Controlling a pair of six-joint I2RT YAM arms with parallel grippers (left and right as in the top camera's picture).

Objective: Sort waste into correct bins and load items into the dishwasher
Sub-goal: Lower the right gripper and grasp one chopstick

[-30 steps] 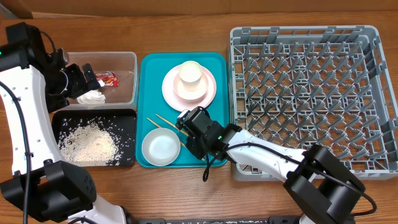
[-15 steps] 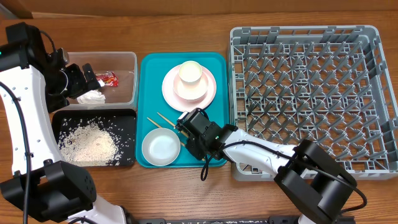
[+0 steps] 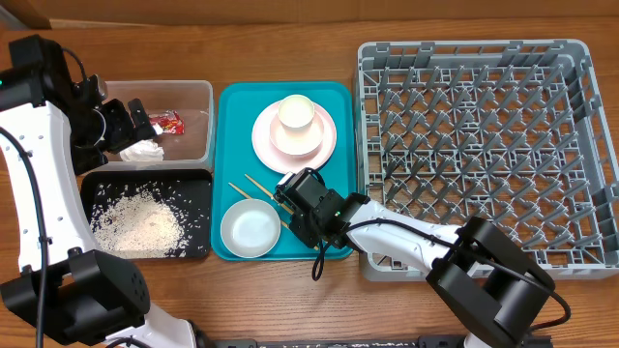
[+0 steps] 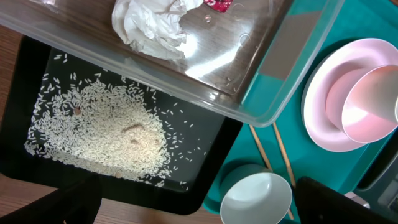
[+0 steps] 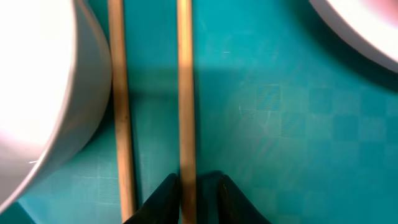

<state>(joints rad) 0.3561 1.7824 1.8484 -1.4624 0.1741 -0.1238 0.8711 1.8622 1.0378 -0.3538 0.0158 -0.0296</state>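
Note:
Two wooden chopsticks (image 3: 253, 188) lie on the teal tray (image 3: 338, 193) beside a white bowl (image 3: 250, 228). My right gripper (image 3: 282, 193) is down at their right end. In the right wrist view its narrowly open fingers (image 5: 193, 180) straddle one chopstick (image 5: 185, 93); the left finger touches it and a slim gap shows on the right. The other chopstick (image 5: 116, 93) lies outside, next to the bowl (image 5: 37, 93). My left gripper (image 3: 121, 126) hangs wide open over the clear tub (image 3: 193, 92), above the napkin (image 3: 143, 151) and red wrapper (image 3: 170, 123). Rice (image 3: 140, 220) covers the black tray (image 3: 198, 213).
A plate (image 3: 295, 135) carrying a cup (image 3: 297, 113) sits at the back of the teal tray. The grey dish rack (image 3: 484, 145) fills the right side. In the left wrist view the napkin (image 4: 152, 25), rice (image 4: 106, 134) and bowl (image 4: 256, 198) show below.
The right arm has shifted slightly down at the chopsticks' end, then held still. The left arm has not moved.

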